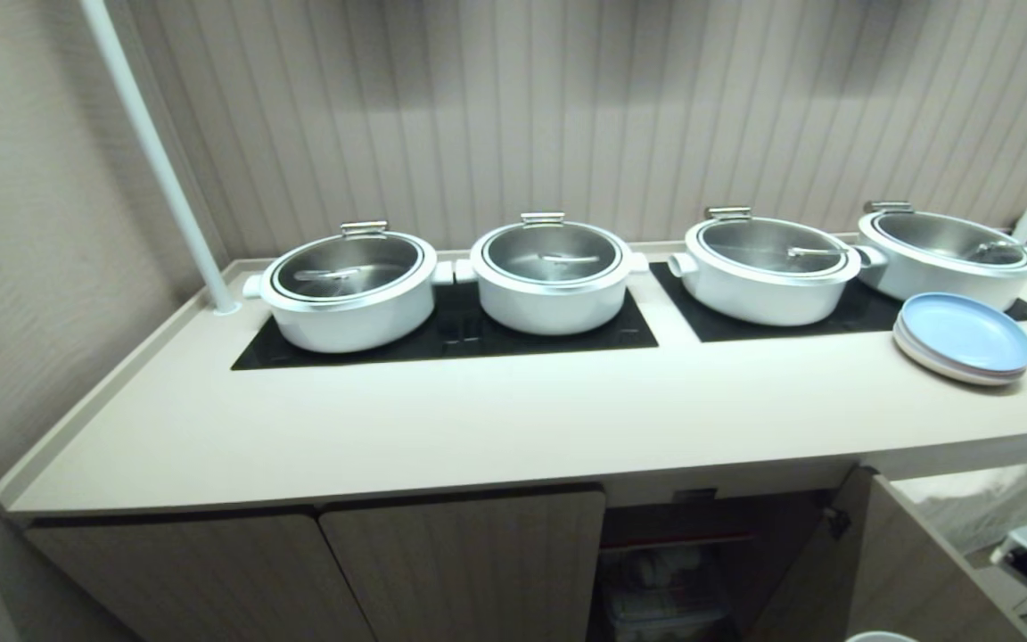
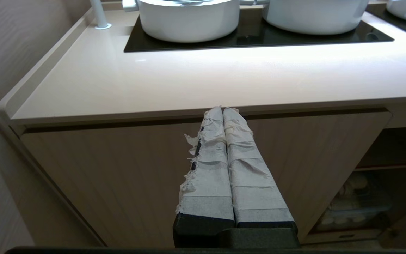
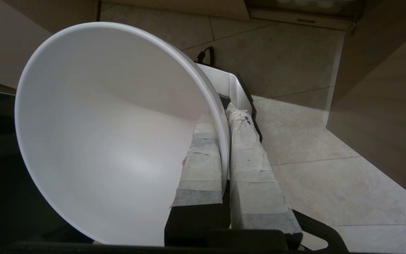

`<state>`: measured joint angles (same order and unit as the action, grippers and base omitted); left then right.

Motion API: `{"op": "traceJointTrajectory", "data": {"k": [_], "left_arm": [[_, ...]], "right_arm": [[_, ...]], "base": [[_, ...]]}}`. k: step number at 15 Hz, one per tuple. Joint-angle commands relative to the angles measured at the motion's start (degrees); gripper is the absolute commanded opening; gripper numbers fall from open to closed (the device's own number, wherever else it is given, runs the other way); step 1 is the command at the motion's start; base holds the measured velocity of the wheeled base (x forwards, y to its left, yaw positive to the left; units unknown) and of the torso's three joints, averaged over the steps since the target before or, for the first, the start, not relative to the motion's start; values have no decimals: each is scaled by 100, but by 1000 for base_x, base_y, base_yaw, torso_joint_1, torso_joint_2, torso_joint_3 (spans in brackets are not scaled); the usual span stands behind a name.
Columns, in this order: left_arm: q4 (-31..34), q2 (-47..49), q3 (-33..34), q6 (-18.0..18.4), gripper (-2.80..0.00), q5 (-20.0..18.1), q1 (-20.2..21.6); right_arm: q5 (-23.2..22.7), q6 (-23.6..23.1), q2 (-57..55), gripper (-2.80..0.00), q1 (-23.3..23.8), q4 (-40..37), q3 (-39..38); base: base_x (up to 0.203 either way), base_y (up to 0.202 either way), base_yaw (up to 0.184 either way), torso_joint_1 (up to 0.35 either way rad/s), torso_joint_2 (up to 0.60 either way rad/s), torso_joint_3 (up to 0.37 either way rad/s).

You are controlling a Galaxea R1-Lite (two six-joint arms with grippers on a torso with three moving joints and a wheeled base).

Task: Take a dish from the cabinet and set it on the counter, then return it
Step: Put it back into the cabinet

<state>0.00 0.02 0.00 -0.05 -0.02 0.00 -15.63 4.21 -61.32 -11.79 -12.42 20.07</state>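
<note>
The dish, a plain glossy white bowl, hangs over the tiled floor with my right gripper shut on its rim, one taped finger inside the bowl and one outside. In the head view only a sliver of the dish shows at the bottom edge. The cream counter runs across above the beige cabinet, whose right door stands open. My left gripper is parked and shut, empty, facing a closed cabinet door just below the counter's front edge.
Several white lidded pots stand on black cooktop panels. Stacked pastel plates sit at the counter's right. A white pole rises at the back left. A clear plastic bin of pale items sits low in the open compartment.
</note>
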Motion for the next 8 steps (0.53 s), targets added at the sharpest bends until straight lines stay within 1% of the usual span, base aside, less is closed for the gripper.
{"op": "traceJointTrajectory", "data": {"k": [1, 8], "left_arm": [[0, -2, 0, 4, -280, 2, 0], [0, -2, 0, -3, -280, 2, 0]], "right_arm": [[-10, 1, 15, -280, 1, -6, -1], [-10, 1, -3, -280, 1, 3, 6]], "base": [[0, 0, 0, -66, 140, 72], [0, 0, 0, -66, 139, 72]]}}
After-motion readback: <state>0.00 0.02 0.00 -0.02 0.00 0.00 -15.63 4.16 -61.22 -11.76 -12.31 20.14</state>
